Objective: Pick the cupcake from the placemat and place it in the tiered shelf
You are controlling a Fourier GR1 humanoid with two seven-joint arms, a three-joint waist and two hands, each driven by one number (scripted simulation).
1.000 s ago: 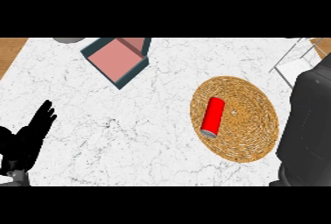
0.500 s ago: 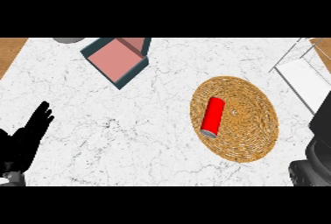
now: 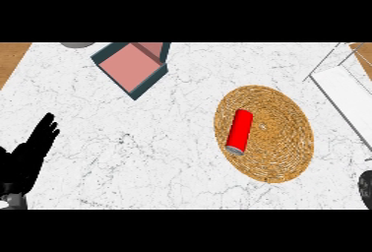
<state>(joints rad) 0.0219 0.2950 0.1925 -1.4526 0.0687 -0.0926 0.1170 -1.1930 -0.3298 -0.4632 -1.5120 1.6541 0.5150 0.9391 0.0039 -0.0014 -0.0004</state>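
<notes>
A round woven placemat (image 3: 272, 147) lies right of the counter's middle. On its left half lies a red cylinder (image 3: 239, 131) on its side, with a grey end facing the near edge; no cupcake shows. The tiered shelf (image 3: 341, 91), white with a thin grey frame, stands at the right edge, just beyond the mat. My left hand (image 3: 29, 157) rests open at the lower left, fingers up, far from the mat. Only a dark sliver of my right hand (image 3: 367, 189) shows at the lower right edge, below the shelf and apart from the mat.
A teal box with a pink inside (image 3: 131, 66) sits tilted at the back left. A grey round object (image 3: 76, 44) peeks in at the top edge. Wooden floor (image 3: 11, 59) shows past the counter's left corner.
My right arm has drawn back down and to the right, almost out of view, uncovering the shelf. The left hand has shifted slightly left. The red cylinder has not moved.
</notes>
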